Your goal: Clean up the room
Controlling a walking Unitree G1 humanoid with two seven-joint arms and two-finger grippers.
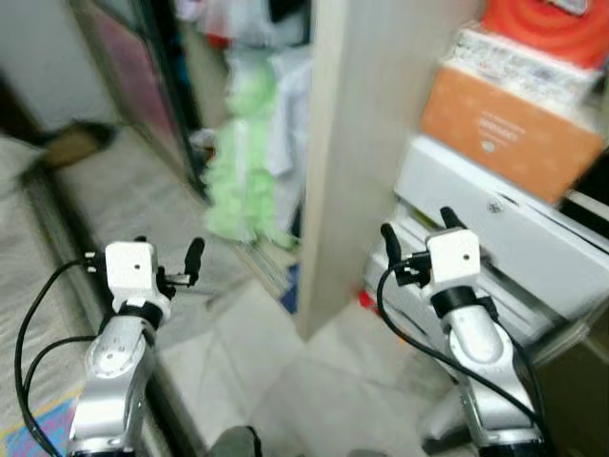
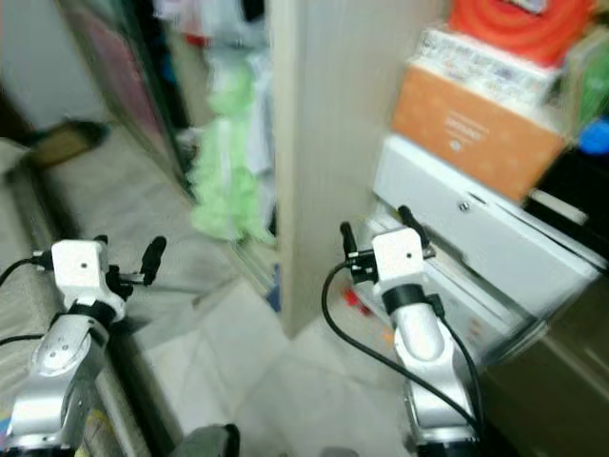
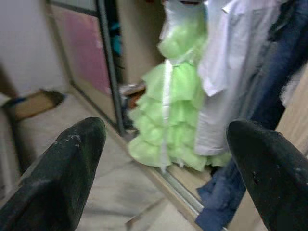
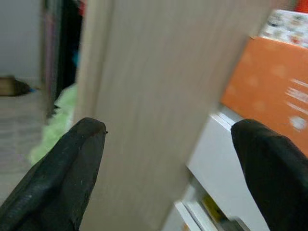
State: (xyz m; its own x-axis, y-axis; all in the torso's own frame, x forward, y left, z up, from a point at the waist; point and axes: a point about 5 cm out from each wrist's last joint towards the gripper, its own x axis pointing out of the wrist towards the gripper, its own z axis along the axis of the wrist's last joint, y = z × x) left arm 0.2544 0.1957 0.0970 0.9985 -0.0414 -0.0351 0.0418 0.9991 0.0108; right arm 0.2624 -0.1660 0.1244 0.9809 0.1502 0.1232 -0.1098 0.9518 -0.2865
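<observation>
Both arms are raised in front of me over a tiled floor (image 1: 285,371). My left gripper (image 1: 168,251) is open and holds nothing; in its wrist view it faces a frilly green dress (image 3: 168,106), a white shirt (image 3: 226,62) and blue jeans (image 3: 255,120) hanging in an open wardrobe. My right gripper (image 1: 419,228) is open and empty too. It sits just before a light wooden panel (image 1: 366,143) and a white drawer unit (image 1: 514,248). A small red thing (image 1: 364,301) lies on the floor at the panel's foot.
An orange box (image 1: 509,133) with more boxes and a red item on top rests on the drawer unit. The dark sliding door frame (image 1: 176,114) stands left of the dress. A brown object (image 1: 71,143) lies far left, and a grey mattress edge (image 1: 24,248) runs along my left.
</observation>
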